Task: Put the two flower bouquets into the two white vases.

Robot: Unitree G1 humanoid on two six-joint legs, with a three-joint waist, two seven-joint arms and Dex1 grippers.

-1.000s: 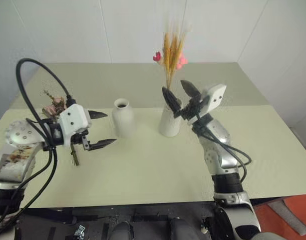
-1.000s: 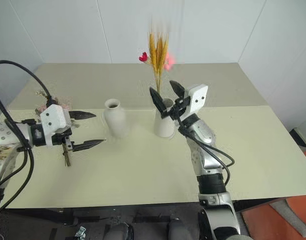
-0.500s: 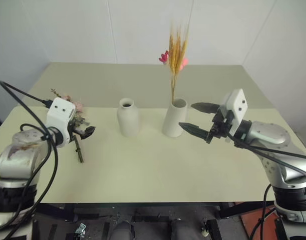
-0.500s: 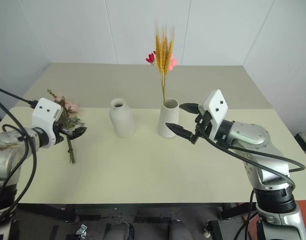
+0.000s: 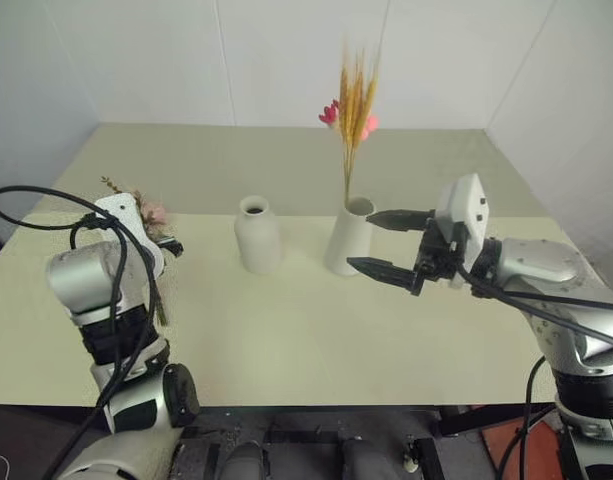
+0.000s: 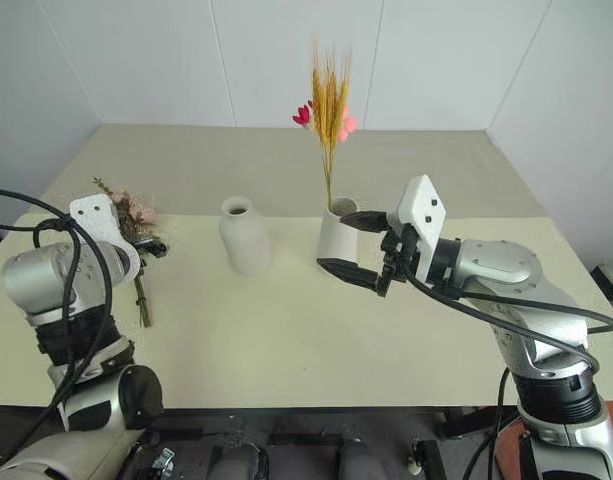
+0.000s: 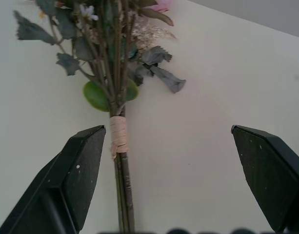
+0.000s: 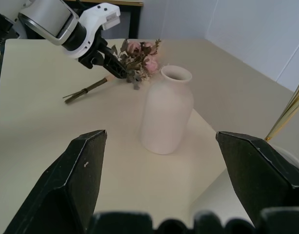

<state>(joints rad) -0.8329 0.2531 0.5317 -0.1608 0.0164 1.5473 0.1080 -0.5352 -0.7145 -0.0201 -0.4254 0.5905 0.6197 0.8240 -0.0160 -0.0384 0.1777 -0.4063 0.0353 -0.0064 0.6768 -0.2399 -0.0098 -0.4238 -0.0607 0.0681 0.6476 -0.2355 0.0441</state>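
head views: the wheat bunch (image 5: 352, 110) stands in the tapered vase (image 5: 347, 236); the bottle vase (image 5: 257, 235) beside it is empty. the right gripper (image 5: 384, 243) hangs released just in front of the tapered vase.

left wrist: the left gripper (image 7: 171, 161), fingers spread wide, hovers over the rose bouquet (image 7: 114, 68) lying on the table (image 7: 208, 83).

right wrist: bottle vase between the parted fingers (image 8: 73, 173), rose bouquet beyond.
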